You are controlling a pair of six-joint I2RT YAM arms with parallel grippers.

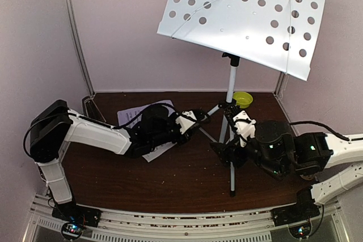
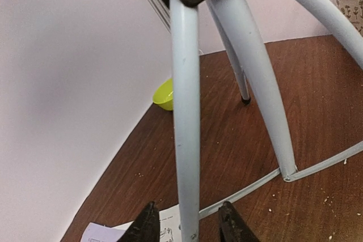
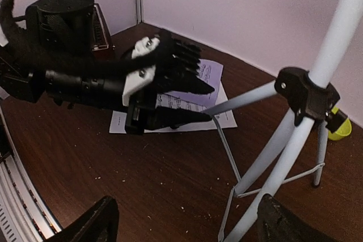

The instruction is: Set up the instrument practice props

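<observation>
**Position.** The music stand point(image 1: 244, 15) is upright toward the rear of the desk point(image 1: 181, 179), with its tripod spread. The left tool point(image 2: 189, 228) straddles one tripod leg point(image 2: 186, 117) about midway up, its fingers apart on either side of the tube; contact cannot be confirmed. The right tool point(image 3: 187, 202) hangs wide apart near the tripod's centre and holds nothing. The lavender sheet point(image 3: 209, 75) and white sheet point(image 3: 187, 111) lie flat on the desk under the left tool, not yet on the stand.

**Risks.**
- The stand looks top-heavy, with its tray overhanging well out from the pole. A sideways pull on the leg would likely tip it or drag a foot.
- Closing on the leg near the thin brace point(image 3: 226, 145) may pinch or fold that brace.
- The left tool sits well above the sheets but could crease or sweep them if lowered.

**Clearance.**
- Walls point(image 1: 125, 38) close off the rear and both sides.
- The green bowl point(image 1: 243, 99) sits just behind the tripod, and a cup point(image 2: 351, 1) stands beyond another leg.
- Open desk lies in front, between the arms.
</observation>
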